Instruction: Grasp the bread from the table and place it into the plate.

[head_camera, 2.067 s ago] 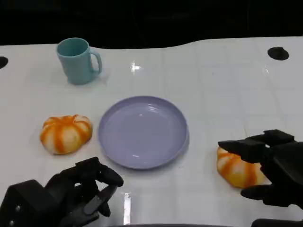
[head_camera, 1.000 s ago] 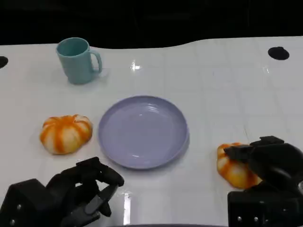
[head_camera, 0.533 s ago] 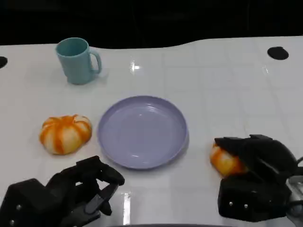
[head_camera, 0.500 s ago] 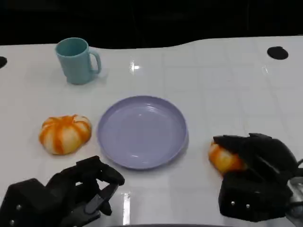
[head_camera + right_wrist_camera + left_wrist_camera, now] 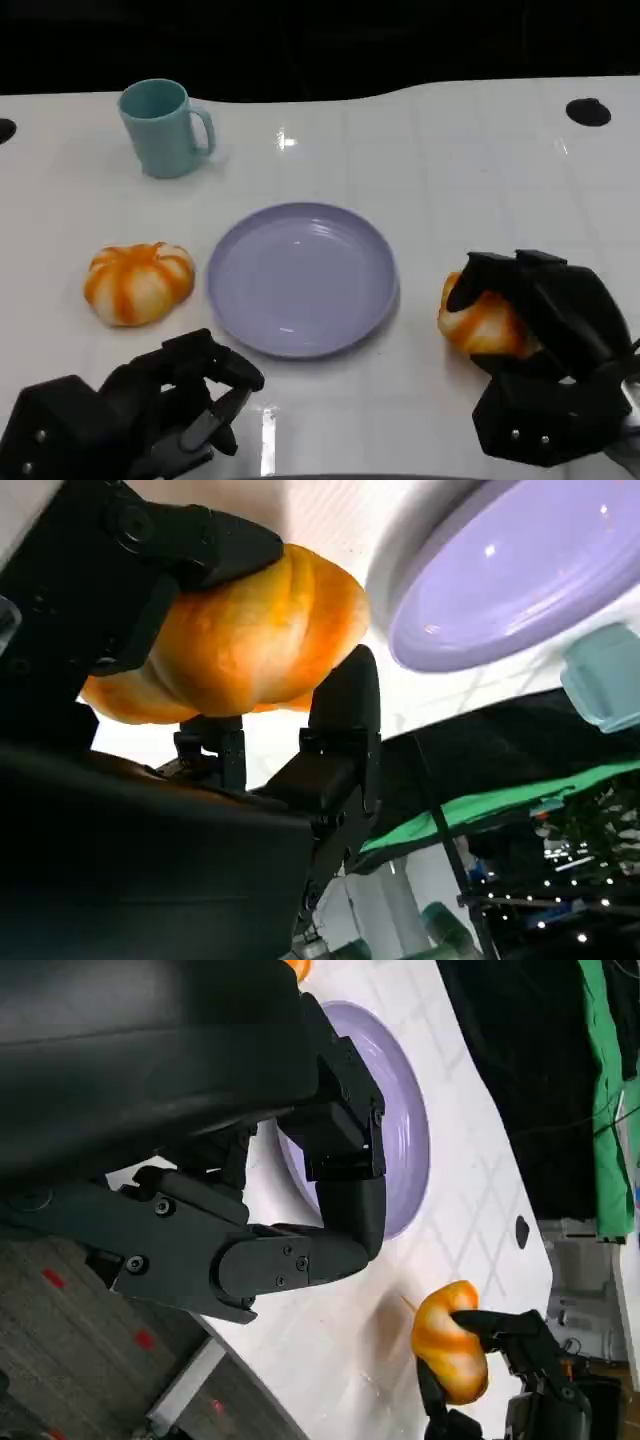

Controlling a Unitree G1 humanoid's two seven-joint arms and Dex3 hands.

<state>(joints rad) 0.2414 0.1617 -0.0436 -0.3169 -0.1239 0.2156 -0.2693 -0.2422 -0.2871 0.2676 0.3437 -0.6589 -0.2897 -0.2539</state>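
Two orange-and-white pumpkin-shaped breads are in the head view. One bread (image 5: 138, 282) lies on the table left of the lilac plate (image 5: 302, 277). The other bread (image 5: 482, 321) is to the right of the plate, and my right hand (image 5: 545, 330) grips it with fingers over its top. In the right wrist view that bread (image 5: 235, 638) sits between the black fingers, with the plate (image 5: 510, 575) beyond it. My left hand (image 5: 165, 405) is held above the table's near left edge with fingers curled and nothing in it. The left wrist view shows the plate (image 5: 398, 1135) and the held bread (image 5: 450, 1354).
A teal mug (image 5: 164, 127) stands at the back left of the white table (image 5: 450, 180). A dark round hole (image 5: 587, 111) marks the table's far right, another (image 5: 5, 130) its far left. Black backdrop lies behind the table.
My right hand has closed over the right-hand bread and drawn it slightly up and toward the plate. The left hand, the other bread, plate and mug have stayed put.
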